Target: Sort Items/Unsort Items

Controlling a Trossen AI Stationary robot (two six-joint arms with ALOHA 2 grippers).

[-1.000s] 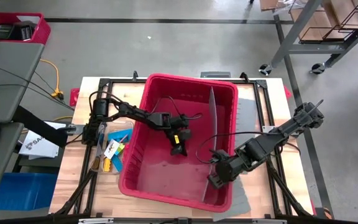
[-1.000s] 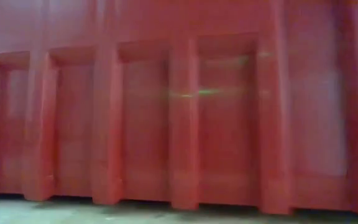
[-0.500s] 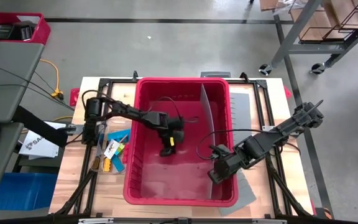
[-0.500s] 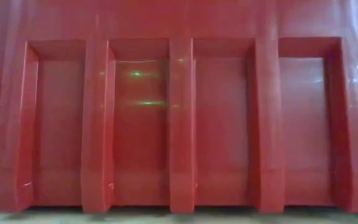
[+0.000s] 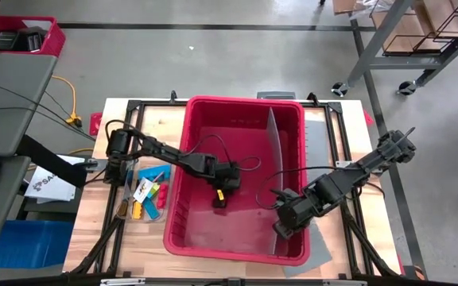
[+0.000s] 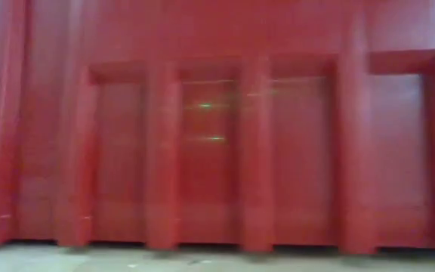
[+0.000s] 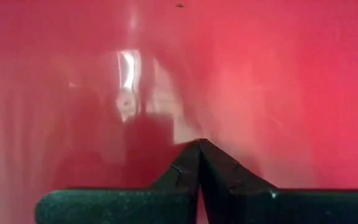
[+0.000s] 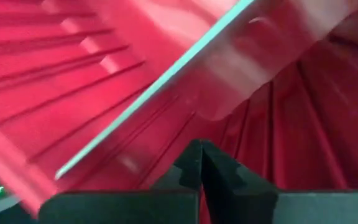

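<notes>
Large red plastic bin [image 5: 237,111] with a grey upright divider [image 5: 275,171], centre of the wooden table [image 5: 94,238]; no writing legible. Left gripper [image 5: 220,199] inside the bin's left compartment, clenched, empty. Right gripper [image 5: 281,230] by the divider, clenched, empty. Small coloured blocky items [image 5: 145,195] lay on the table left of the bin; one white label, unreadable.

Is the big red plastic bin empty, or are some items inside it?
Apparently empty of items. From above, the large red plastic bin shows bare floor and a grey divider panel; only both arms reach in. The small colourful items lie outside.
</notes>
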